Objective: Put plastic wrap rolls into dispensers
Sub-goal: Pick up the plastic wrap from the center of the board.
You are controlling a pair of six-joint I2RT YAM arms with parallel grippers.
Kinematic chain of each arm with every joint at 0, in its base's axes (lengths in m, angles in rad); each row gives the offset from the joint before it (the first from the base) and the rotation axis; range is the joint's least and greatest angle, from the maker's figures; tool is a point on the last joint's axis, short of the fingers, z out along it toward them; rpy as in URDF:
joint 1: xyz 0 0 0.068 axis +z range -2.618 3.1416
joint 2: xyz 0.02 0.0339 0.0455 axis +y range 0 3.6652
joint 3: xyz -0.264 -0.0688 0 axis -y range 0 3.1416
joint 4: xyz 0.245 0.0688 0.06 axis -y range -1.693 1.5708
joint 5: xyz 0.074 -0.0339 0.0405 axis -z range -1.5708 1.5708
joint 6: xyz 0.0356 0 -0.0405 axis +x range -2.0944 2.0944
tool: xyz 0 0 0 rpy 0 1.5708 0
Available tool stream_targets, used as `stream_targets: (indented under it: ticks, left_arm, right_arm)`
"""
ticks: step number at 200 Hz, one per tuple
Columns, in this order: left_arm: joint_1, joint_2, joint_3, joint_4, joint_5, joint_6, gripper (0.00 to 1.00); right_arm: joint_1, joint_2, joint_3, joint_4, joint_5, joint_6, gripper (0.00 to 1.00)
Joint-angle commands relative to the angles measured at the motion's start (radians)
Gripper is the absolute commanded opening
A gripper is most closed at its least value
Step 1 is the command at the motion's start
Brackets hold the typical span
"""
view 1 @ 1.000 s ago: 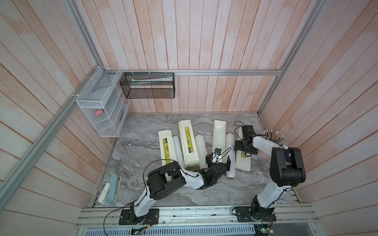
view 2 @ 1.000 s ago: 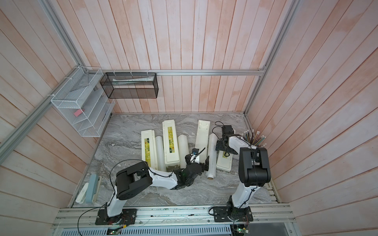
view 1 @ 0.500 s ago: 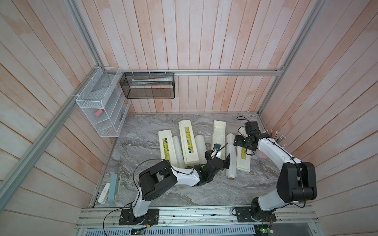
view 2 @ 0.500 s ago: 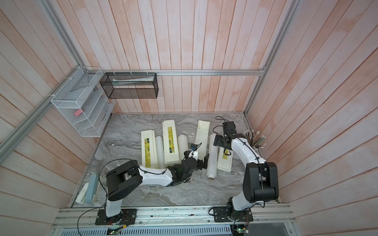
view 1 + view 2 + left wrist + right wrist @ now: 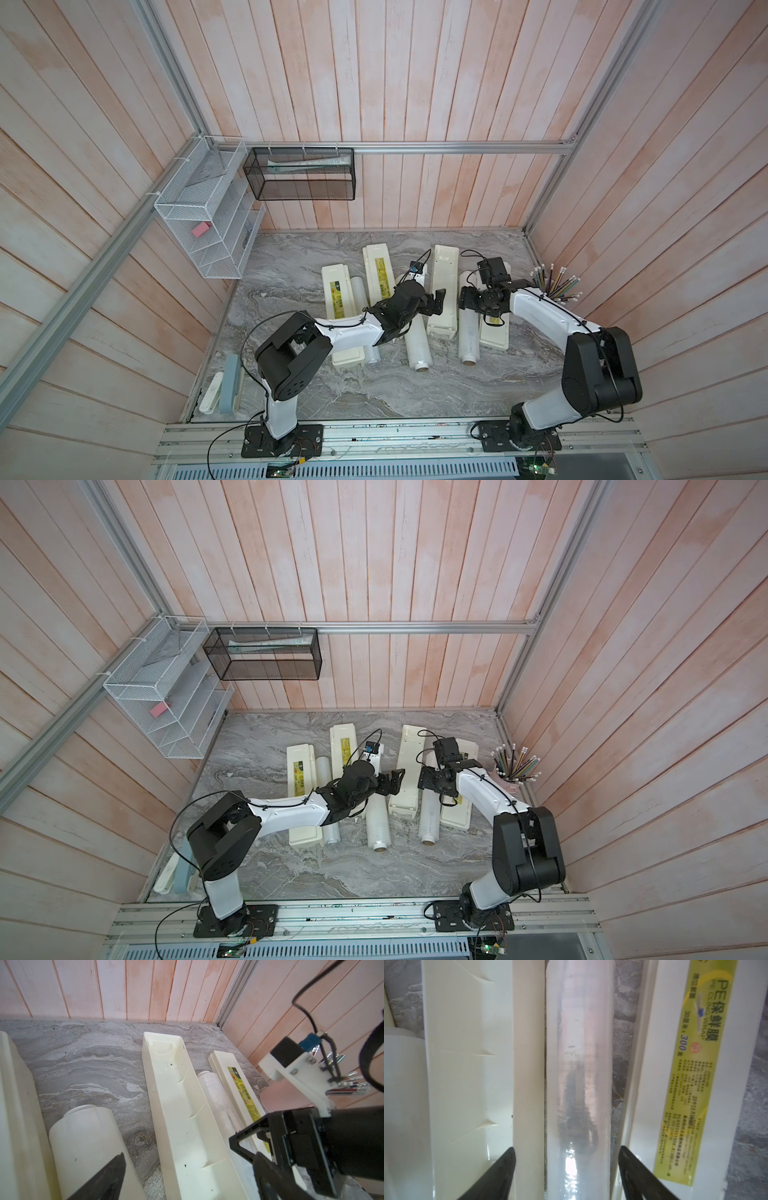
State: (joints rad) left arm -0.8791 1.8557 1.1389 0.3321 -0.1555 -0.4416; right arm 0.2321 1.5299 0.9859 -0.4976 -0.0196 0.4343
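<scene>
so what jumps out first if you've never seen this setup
A row of cream dispensers and translucent plastic wrap rolls lies side by side mid-table, with one open dispenser showing an empty trough. Beside it the right gripper straddles a roll, jaws open on either side of it, while the left gripper hangs open over that open dispenser.
</scene>
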Motion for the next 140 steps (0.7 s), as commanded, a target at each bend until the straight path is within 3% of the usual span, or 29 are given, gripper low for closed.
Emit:
stream_targets:
  ticks: [1,63,140]
  left_arm:
    - [0.011,-0.035,0.02,-0.057,0.08,-0.014,0.97]
    - [0.026,-0.05,0.031,-0.076,0.138,0.006,0.97]
    - [0.069,-0.08,0.025,-0.086,0.241,-0.023,0.98]
  right_arm:
    - [0.006,-0.001,-0.033,0.002,0.022,0.013,0.77]
    - [0.008,-0.025,-0.117,0.029,0.018,0.004,0.72]
    - [0.024,0.057,-0.135,0.067,-0.006,0.021,0.73]
